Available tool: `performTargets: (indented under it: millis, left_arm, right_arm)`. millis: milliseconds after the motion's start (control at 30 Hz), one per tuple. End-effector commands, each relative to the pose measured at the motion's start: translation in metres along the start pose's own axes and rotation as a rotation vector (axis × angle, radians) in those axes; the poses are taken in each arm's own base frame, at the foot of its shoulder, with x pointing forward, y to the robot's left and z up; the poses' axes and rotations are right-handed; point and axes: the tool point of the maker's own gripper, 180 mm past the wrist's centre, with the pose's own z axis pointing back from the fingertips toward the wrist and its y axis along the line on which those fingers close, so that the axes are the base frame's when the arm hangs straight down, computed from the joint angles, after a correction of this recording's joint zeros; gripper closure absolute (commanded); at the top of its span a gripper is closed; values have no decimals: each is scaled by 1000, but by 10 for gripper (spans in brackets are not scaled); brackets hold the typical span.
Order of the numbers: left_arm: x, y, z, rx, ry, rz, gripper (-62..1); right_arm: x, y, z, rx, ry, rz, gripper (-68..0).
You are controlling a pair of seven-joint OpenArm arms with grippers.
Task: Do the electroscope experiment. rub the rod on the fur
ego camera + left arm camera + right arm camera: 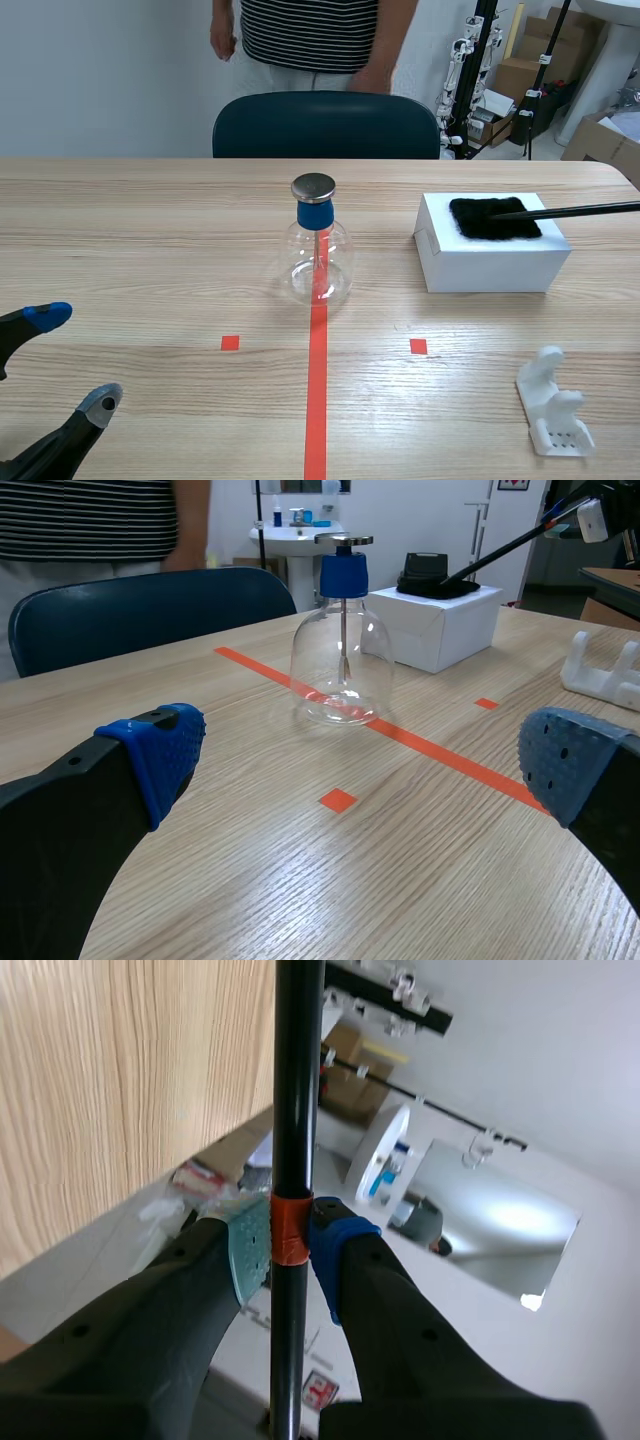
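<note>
A black rod [580, 211] comes in from the right edge of the scene view, its tip resting on the black fur [493, 218] atop a white box [490, 258]. In the right wrist view my right gripper [291, 1245] is shut on the rod [296, 1090] at its orange band. The electroscope [318, 252], a glass flask with a blue stopper and metal disc, stands at the table's middle on the red line. My left gripper [72, 362] is open at the near left, far from it. Past the left gripper's fingers stand the flask [342, 640], fur [430, 578] and rod [505, 549].
A white plastic rod stand [553, 402] lies at the near right. A dark blue chair [325, 125] stands behind the far table edge, with a person in a striped shirt [310, 35] behind it. Boxes and tripods fill the back right.
</note>
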Motion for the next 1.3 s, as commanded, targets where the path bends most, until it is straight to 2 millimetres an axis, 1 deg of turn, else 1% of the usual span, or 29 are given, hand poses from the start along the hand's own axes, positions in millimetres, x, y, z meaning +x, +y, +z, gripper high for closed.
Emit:
performTargets:
  millis: [0,100,233,300,367,533,567,633,700,733,867,933,1033,1067,1133,1267]
  left_arm:
    - [9,4,1,0,-31,-12,-623]
    - [9,4,1,0,-31,-12,-623]
    - [9,4,1,0,-31,-12,-623]
    - [9,4,1,0,-31,-12,-623]
    - [9,4,1,0,-31,-12,-623]
    - [9,4,1,0,-31,-12,-623]
    - [9,4,1,0,-31,-12,-623]
    - [9,4,1,0,-31,-12,-623]
    - [9,4,1,0,-31,-12,-623]
    - [9,4,1,0,-31,-12,-623]
    - [9,4,1,0,-31,-12,-623]
    - [9,4,1,0,-31,-12,-623]
    - [9,4,1,0,-31,-12,-623]
    - [9,4,1,0,-31,-12,-623]
    - [9,4,1,0,-31,-12,-623]
    - [9,4,1,0,-31,-12,-623]
  right_arm:
    - [-6,-18,-1,-37,8,38,1]
    - [-10,-18,-1,-36,25,38,1]
    - [-33,-18,2,-42,152,5,1]
    - [-36,-14,2,-20,168,-3,1]
    - [-30,-13,1,-15,138,-5,1]
    - [2,-17,-1,-35,-35,3,1]
    - [6,-18,-1,-38,-55,2,1]
    - [8,-21,-1,-54,-61,6,0]
    - [1,-21,-1,-55,-25,5,1]
    - [-5,-20,-1,-49,10,2,1]
    - [-25,-8,1,9,123,-14,1]
    - [-28,-5,2,20,142,-15,1]
    - [-24,-5,1,20,121,-16,1]
    - [-23,-7,1,11,111,-27,0]
    - [-23,-18,2,-45,97,-66,1]
    - [-24,-39,12,-145,77,-133,1]
